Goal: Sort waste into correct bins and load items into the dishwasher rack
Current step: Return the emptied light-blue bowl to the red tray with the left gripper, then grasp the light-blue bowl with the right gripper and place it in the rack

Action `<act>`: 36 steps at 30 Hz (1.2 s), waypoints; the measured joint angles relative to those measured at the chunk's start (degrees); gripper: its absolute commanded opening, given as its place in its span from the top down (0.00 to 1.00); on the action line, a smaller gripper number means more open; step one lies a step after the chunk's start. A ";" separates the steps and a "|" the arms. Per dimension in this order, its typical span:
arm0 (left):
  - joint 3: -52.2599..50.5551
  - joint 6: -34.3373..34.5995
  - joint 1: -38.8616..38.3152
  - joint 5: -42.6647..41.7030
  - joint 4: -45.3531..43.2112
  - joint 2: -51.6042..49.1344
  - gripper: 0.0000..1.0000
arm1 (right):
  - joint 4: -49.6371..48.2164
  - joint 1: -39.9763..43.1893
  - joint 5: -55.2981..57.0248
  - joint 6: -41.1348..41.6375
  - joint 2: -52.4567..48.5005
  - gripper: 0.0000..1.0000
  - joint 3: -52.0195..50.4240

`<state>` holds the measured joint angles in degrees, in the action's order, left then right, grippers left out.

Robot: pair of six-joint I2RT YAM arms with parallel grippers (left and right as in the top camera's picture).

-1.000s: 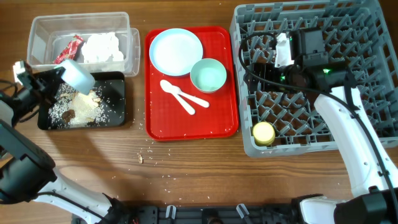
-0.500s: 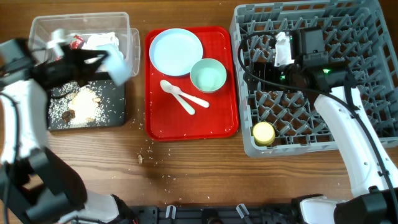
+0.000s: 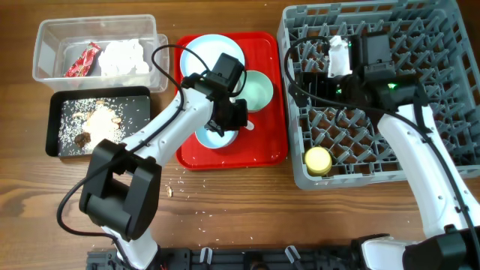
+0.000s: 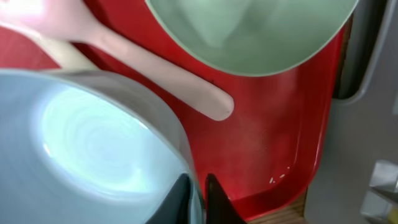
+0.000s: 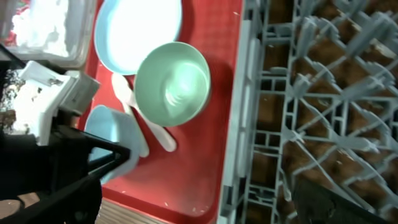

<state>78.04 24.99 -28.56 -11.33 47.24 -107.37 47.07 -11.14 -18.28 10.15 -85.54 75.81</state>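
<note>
My left gripper (image 3: 227,124) is shut on the rim of a pale blue bowl (image 3: 212,136) and holds it low over the front of the red tray (image 3: 270,146). In the left wrist view the jaws (image 4: 198,200) pinch the bowl's wall (image 4: 93,143). The mint bowl (image 3: 256,90), the plate (image 3: 202,56) and the white spoon (image 4: 180,87) lie on the tray, partly hidden by the arm. My right gripper (image 3: 339,58) is open and empty above the grey dishwasher rack (image 3: 420,45). The yellow cup (image 3: 318,160) sits in the rack's front left corner.
The clear tub (image 3: 45,45) at the back left holds the white napkin (image 3: 124,56) and the red wrapper (image 3: 82,60). The black tray (image 3: 139,131) in front of it holds food scraps (image 3: 97,120). Loose crumbs (image 3: 169,191) lie on the wood.
My left arm has swung right from the black tray to the red tray, carrying the pale blue bowl. The right arm has moved only slightly.
</note>
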 measured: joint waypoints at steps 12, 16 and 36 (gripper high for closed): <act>6.21 1.46 21.46 1.25 7.41 12.39 0.48 | -7.63 -11.96 -0.74 4.66 -6.64 0.18 0.00; 6.69 1.46 30.12 1.68 7.41 14.19 0.47 | -9.09 -18.43 0.94 7.65 -15.61 0.33 0.00; 6.69 1.44 32.11 1.66 5.88 14.16 0.47 | -2.75 -22.01 3.19 8.83 -30.03 0.96 9.01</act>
<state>84.73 26.44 3.55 -9.67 53.12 -93.21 44.31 -33.15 -15.09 18.98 -115.57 84.82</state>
